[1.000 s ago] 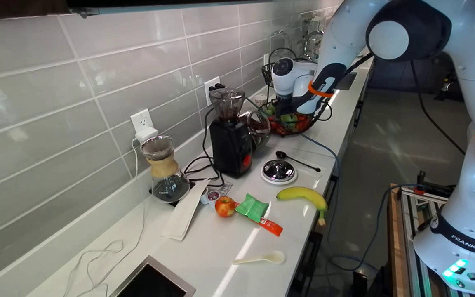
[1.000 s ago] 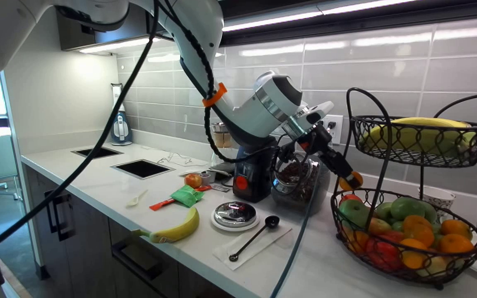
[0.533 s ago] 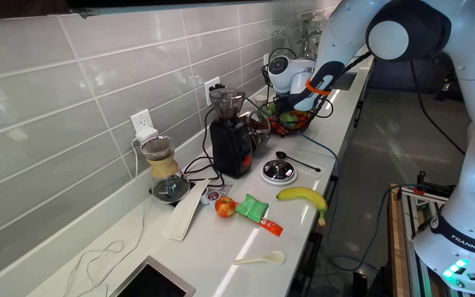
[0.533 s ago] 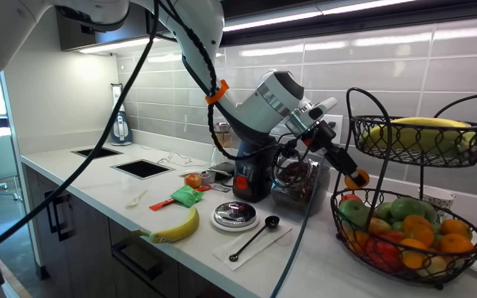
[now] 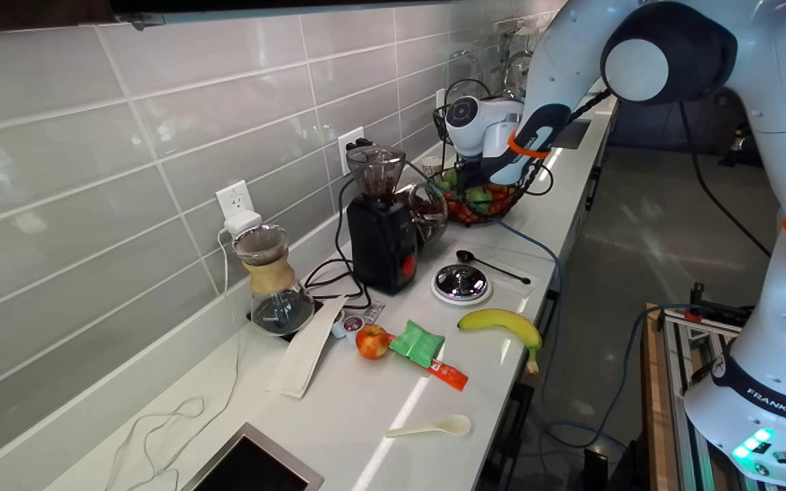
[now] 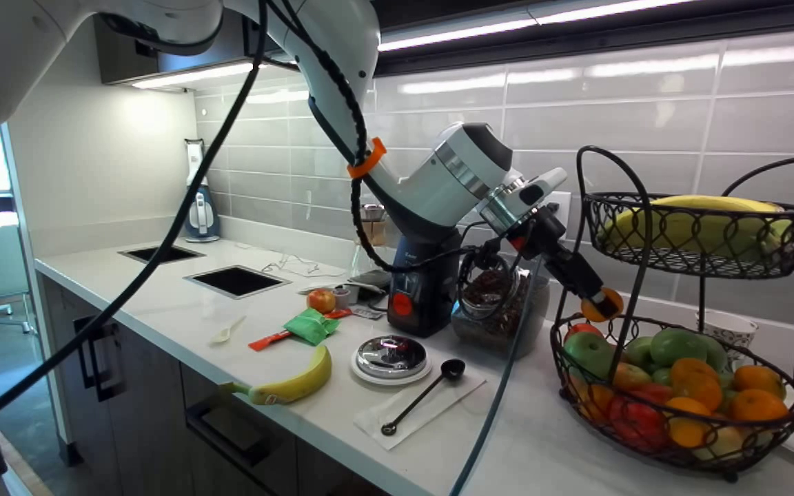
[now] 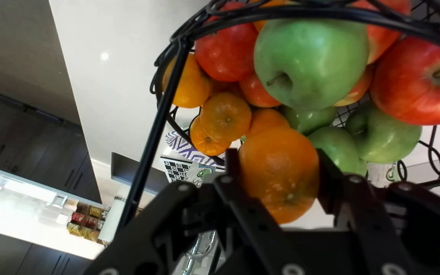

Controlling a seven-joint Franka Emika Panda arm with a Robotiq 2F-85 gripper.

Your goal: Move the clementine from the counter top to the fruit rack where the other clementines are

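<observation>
My gripper (image 6: 598,297) is shut on the clementine (image 7: 280,173), with a black finger on each side of it. The held clementine also shows in an exterior view (image 6: 593,314), just above the left rim of the lower tier of the fruit rack (image 6: 704,274). The other clementines (image 6: 697,382) lie in that lower tier among apples; several also show in the wrist view (image 7: 225,116), beyond the held one. The white counter top (image 6: 542,427) runs under the rack. In an exterior view the fruit rack (image 5: 473,218) is partly hidden by my arm, and the clementine is hidden.
Bananas (image 6: 714,227) lie in the upper tier, above and right of my gripper. The rack's wire uprights stand close by. A glass jar (image 6: 500,303) and black grinder (image 6: 423,289) stand under my arm. A banana (image 6: 297,382), scoop (image 6: 421,399) and apple (image 6: 321,300) lie on the counter.
My gripper has barely moved with the clementine in it, staying at the lower tier's rim, at about the same height. The other objects have not moved.
</observation>
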